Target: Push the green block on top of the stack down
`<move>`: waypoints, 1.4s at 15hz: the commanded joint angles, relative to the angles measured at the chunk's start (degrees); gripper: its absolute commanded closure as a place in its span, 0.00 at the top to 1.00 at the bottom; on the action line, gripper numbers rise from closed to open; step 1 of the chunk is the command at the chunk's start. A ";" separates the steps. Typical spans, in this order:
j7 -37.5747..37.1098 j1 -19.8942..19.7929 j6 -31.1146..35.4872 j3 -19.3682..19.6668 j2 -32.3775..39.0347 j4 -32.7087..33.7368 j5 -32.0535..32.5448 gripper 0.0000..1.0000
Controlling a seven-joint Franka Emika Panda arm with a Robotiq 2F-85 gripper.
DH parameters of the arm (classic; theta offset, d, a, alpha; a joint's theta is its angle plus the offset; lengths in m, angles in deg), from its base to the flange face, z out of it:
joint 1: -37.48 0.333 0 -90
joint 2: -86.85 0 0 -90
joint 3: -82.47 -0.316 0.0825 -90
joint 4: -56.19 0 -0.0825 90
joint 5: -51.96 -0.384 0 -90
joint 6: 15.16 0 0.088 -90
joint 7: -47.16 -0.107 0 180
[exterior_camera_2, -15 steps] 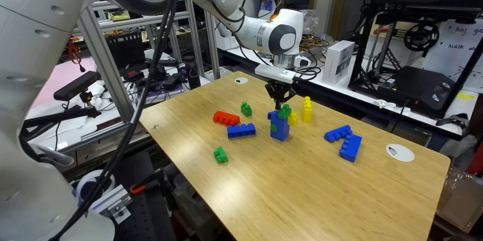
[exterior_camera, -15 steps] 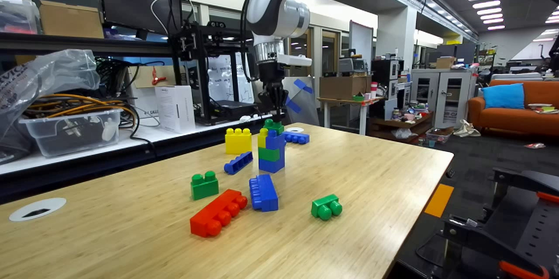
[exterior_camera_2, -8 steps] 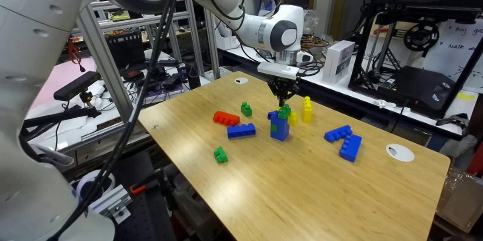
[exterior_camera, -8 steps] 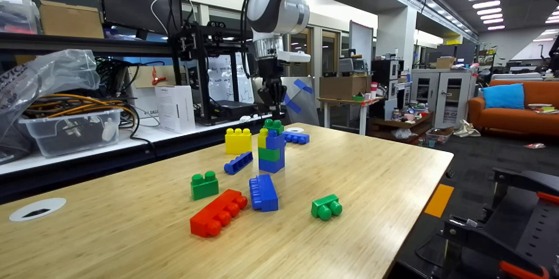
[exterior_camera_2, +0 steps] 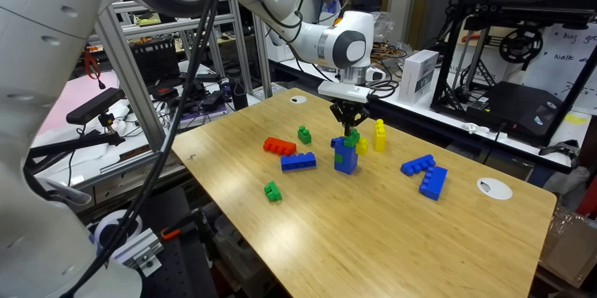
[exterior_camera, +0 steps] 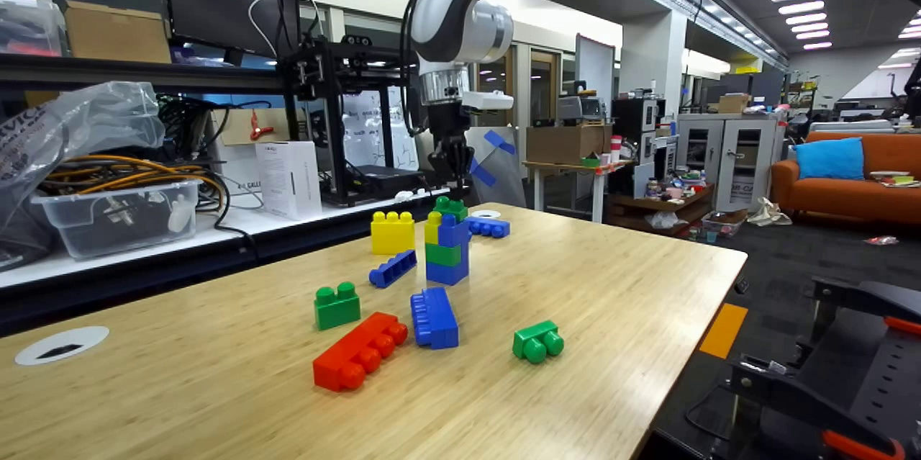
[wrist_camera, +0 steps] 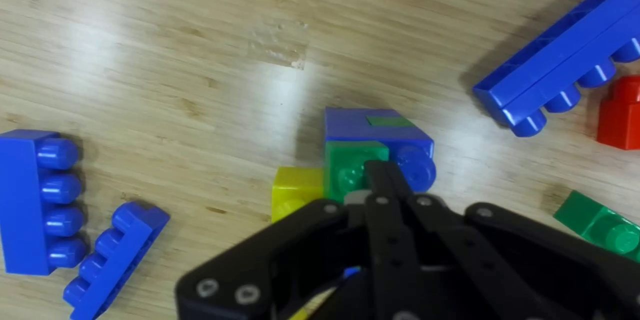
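The green block (exterior_camera: 451,210) sits on top of the stack (exterior_camera: 447,273) in both exterior views, here the block (exterior_camera_2: 351,138) and the stack (exterior_camera_2: 345,162). The stack is mainly blue bricks with a green and a yellow piece in it, and stands upright. In the wrist view the block (wrist_camera: 344,164) sits beside a bare blue stud on the stack (wrist_camera: 367,123). My gripper (wrist_camera: 384,167) is shut with nothing between its fingertips. Its tips cover the block's right part in that view. In an exterior view the gripper (exterior_camera_2: 347,132) points down just behind the block; contact cannot be told.
A yellow brick (exterior_camera_2: 379,136) stands close to the stack. A red brick (exterior_camera: 360,353), blue bricks (exterior_camera: 434,318) (exterior_camera_2: 298,162) (exterior_camera_2: 433,183) and two loose green bricks (exterior_camera: 337,307) (exterior_camera: 537,342) lie around it on the wooden table (exterior_camera: 611,273). A shelf with a printer stands behind.
My gripper rose slightly about half a second ago and is now lower again, a little shifted sideways from where it was. The green block and the stack have not visibly moved.
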 commanded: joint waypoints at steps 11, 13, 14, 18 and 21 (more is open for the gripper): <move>6.80 0.13 17.24 -0.84 -9.11 -17.75 5.34 0.00; 6.92 0.19 18.50 -0.58 -9.94 -18.70 6.54 0.00; 6.90 0.24 19.18 -0.43 -10.18 -18.85 7.17 0.00; 7.08 0.24 21.22 -0.09 -10.94 -18.72 8.89 0.00; 7.08 0.03 21.72 -0.20 -10.41 -18.60 8.72 0.00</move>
